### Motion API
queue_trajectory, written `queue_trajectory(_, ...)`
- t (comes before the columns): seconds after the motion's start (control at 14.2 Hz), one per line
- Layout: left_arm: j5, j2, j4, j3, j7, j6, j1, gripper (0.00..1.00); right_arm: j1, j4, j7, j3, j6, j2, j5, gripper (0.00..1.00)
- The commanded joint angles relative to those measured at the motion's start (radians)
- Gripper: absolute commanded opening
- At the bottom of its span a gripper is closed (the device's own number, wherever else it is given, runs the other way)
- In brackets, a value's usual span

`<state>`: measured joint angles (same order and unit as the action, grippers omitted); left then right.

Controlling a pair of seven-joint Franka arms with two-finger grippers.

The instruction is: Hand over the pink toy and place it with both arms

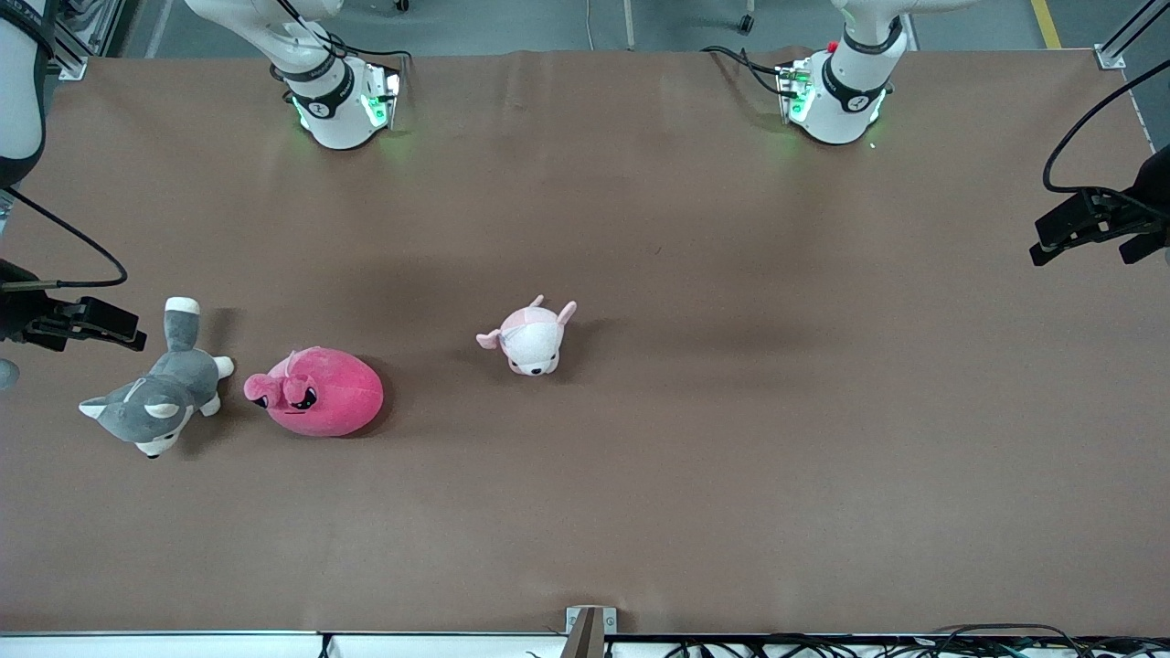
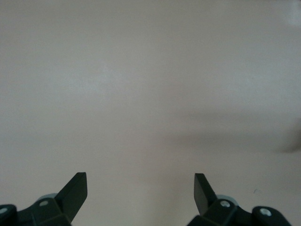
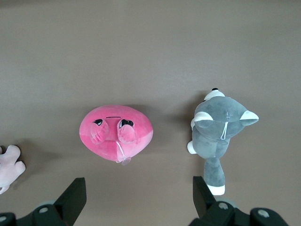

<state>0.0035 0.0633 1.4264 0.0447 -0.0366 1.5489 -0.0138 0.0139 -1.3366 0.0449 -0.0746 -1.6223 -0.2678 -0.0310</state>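
At the right arm's end of the worktop point(image 1: 640, 512) we see the right gripper point(image 1: 108, 329) hanging in the air at the edge of the front view, over the brown surface just beside the grey-and-white plush husky point(image 1: 160, 393). Its arm comes in from that side with a black cable looping above it. In the right wrist view its two black fingers point(image 3: 73, 197) stand wide apart, with nothing between them, and it looks straight down on the toys.

The husky lies on its side on the worktop, tail pointing toward the robots' bases. Just beside it, toward the middle of the worktop, rests the pink toy point(image 1: 320, 393), a hot-pink rounded plush with dark eyes and small nubs; it lies free on the worktop, untouched by either gripper. A narrow gap separates it from the husky.

Farther toward the middle, and slightly farther from the front camera, sits the small pale pink-and-white plush animal point(image 1: 532, 340), well apart from the pink toy.

At the left arm's end we find the left gripper point(image 1: 1097, 233), held in the air above the worktop's edge, its arm waiting. The left wrist view shows its fingers point(image 2: 75, 195) spread apart over bare surface.
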Motion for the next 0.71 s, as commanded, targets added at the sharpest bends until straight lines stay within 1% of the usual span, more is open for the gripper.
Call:
queue_trajectory(0.0, -0.019, -0.052, 0.058, -0.008, 0.009, 0.008, -0.008, 1.00, 0.000, -0.124, -0.008, 0.009, -0.034, 0.097, 0.025, 1.00)
queue_trajectory(0.14, -0.022, -0.117, 0.170, -0.006, 0.009, 0.077, -0.009, 1.00, 0.003, -0.134, -0.008, 0.010, -0.028, 0.113, 0.037, 1.00)
queue_trajectory(0.21, -0.022, -0.134, 0.195, -0.006, 0.009, 0.098, -0.009, 1.00, 0.001, -0.175, -0.010, 0.010, -0.036, 0.140, 0.039, 1.00)
queue_trajectory(0.42, -0.030, -0.122, 0.184, -0.006, 0.015, 0.105, -0.009, 1.00, -0.005, -0.295, -0.011, 0.010, -0.083, 0.223, 0.039, 1.00)
queue_trajectory(0.63, -0.043, -0.102, 0.158, -0.009, 0.061, 0.108, -0.011, 1.00, 0.001, -0.319, -0.008, 0.010, -0.090, 0.239, 0.039, 1.00)
